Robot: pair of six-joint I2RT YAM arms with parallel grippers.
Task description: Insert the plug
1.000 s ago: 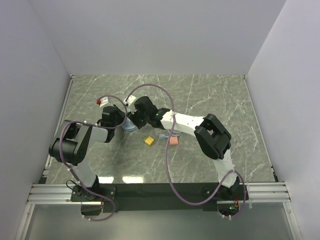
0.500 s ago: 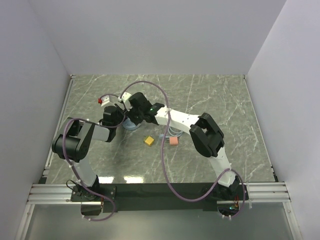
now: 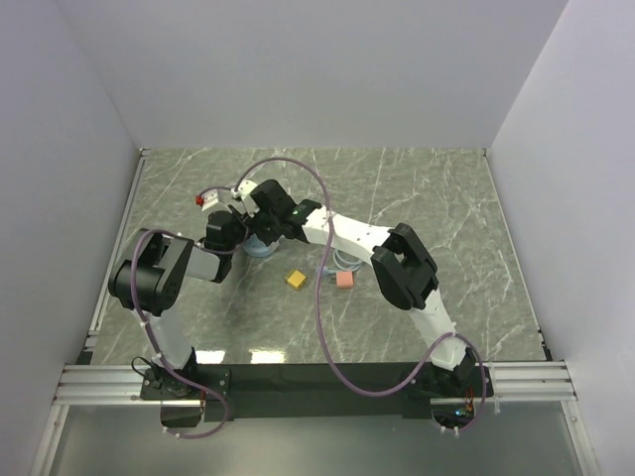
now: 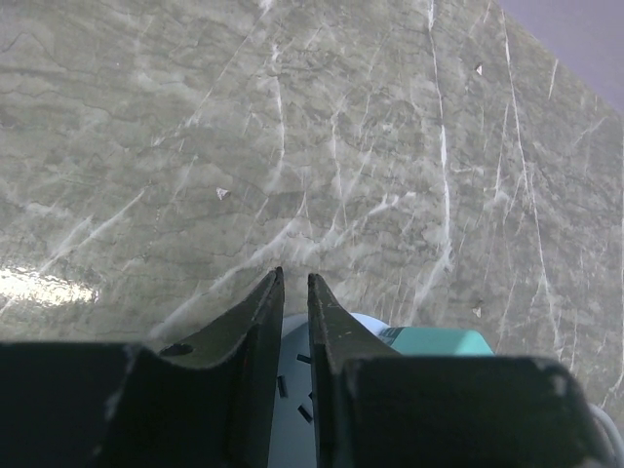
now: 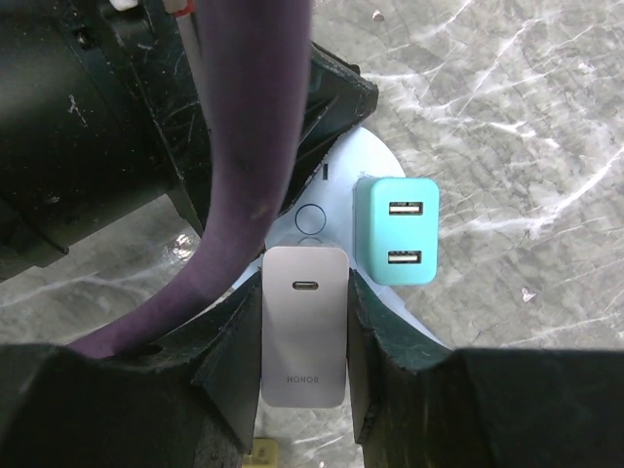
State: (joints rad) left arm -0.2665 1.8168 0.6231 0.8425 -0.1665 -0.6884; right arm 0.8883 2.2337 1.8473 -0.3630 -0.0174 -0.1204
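A grey plug [image 5: 304, 331] marked HONOR, with one port on top, stands upright between the pads of my right gripper [image 5: 304, 281], which is shut on it. It hangs over the near edge of a round white socket [image 5: 331, 195]. A teal charger [image 5: 395, 232] sits plugged in beside it. My left gripper [image 4: 292, 276] reaches in from the left with its jaws almost together. It lies over the socket's face [image 4: 292, 390]. Whether it touches the socket is unclear. From above, both grippers meet at the socket [image 3: 260, 248].
A yellow block [image 3: 296, 280] and a pink block [image 3: 344, 280] lie on the marble table just in front of the socket. The right arm's purple cable [image 5: 244, 146] hangs close across its wrist view. Grey walls enclose three sides.
The right wrist has swung left and farther back over the socket. The left forearm has shifted slightly; its gripper stays at the socket.
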